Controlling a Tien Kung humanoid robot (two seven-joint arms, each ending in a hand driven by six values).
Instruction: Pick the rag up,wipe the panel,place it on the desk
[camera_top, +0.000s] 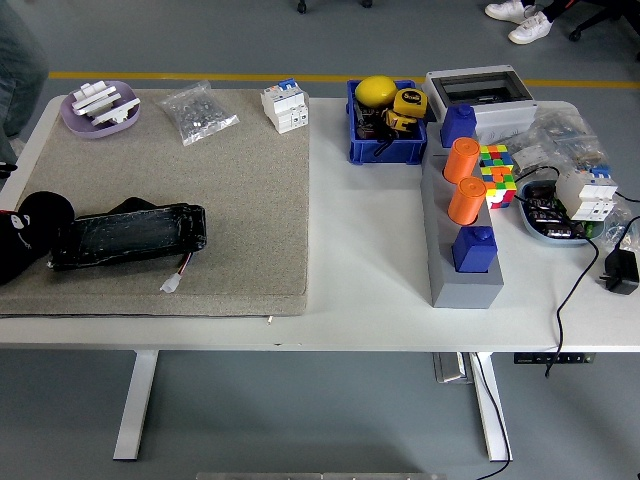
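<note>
The black panel (130, 235) lies flat on the grey mat (240, 200), on the left part of the table. A short red and black wire with a white plug (171, 284) trails from its near right corner. My left hand (28, 238) just shows at the left edge, clear of the panel. A dark mass sits at the panel's left end, and I cannot make out a rag on the mat, on the table or in the hand. My right arm is out of the picture.
At the mat's far edge stand a purple bowl (100, 110), a bag of screws (197, 112) and a white breaker (285, 106). Right of the mat are a blue bin (385, 148), a grey block holder (463, 275), a colour cube (497, 170) and cables.
</note>
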